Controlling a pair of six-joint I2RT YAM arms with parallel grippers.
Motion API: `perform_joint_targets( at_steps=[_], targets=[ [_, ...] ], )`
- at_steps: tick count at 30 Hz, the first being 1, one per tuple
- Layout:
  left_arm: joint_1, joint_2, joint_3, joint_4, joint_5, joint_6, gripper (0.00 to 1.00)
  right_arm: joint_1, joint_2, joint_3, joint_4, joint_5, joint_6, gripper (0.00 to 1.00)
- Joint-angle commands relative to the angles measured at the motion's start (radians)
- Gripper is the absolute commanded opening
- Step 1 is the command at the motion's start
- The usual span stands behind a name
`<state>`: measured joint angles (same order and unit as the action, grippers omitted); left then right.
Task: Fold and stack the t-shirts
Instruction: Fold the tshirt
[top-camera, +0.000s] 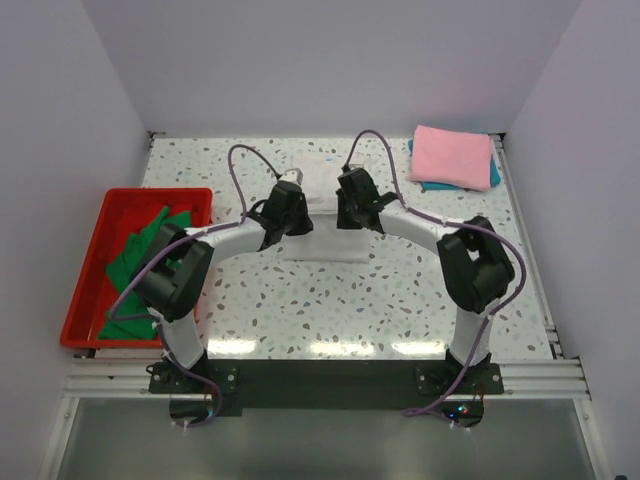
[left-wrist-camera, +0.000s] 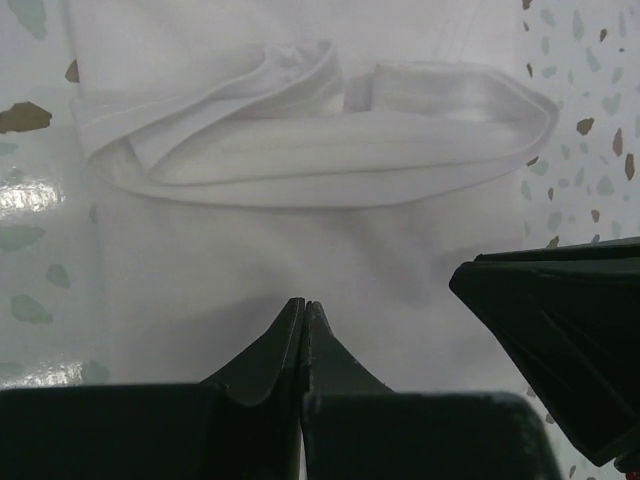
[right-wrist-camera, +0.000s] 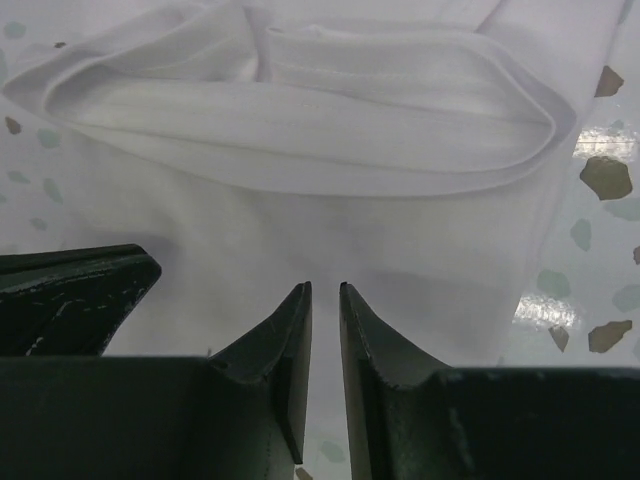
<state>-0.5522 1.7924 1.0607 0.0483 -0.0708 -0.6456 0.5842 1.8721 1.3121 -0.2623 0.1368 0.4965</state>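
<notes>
While both arms are reaching out over the white tee (left-wrist-camera: 250, 250), the left gripper (left-wrist-camera: 303, 305) is pressing its fingers tip to tip with no cloth showing between them. The right gripper (right-wrist-camera: 323, 290) is holding its jaws a sliver apart, also gripping nothing. Both are hanging over the tee's near, flat half, the left one over its left side and the right one over its right; whether the tips are touching the cloth is not showing.

Just beyond the tips, a thick fold (right-wrist-camera: 300, 130) of the tee is lying crosswise, its long axis running left to right across both wrist views. It is lying straight ahead of both grippers and about equally near to each, so the coming fold is probably calling for both arms together, each taking its own end.

Left of the tee, a green tee (top-camera: 135, 260) is lying in the tray (top-camera: 85, 300). Beyond the tee to the right, a pink tee (top-camera: 452, 155) is sitting folded on a teal tee (top-camera: 495, 172).
</notes>
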Motion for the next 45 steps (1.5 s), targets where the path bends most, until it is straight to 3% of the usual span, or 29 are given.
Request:
perform_joint_targets(
  at_steps=[1, 18, 29, 35, 45],
  targets=[
    [0.009, 0.056, 0.067, 0.053, 0.029, -0.011, 0.0, -0.009, 0.073, 0.079, 0.031, -0.028, 0.01, 0.21],
    [0.08, 0.263, 0.309, -0.002, 0.035, 0.027, 0.01, -0.102, 0.251, 0.324, -0.045, -0.043, -0.032, 0.19],
    [0.107, 0.377, 0.406, -0.03, -0.001, 0.043, 0.04, -0.138, 0.371, 0.388, -0.055, -0.071, -0.039, 0.18],
    [0.118, 0.38, 0.311, -0.094, -0.095, -0.057, 0.02, -0.173, 0.368, 0.276, -0.02, -0.088, 0.005, 0.18],
    [0.12, 0.262, 0.047, -0.018, -0.109, -0.184, 0.0, -0.199, 0.257, 0.058, 0.046, -0.135, 0.034, 0.17]
  ],
)
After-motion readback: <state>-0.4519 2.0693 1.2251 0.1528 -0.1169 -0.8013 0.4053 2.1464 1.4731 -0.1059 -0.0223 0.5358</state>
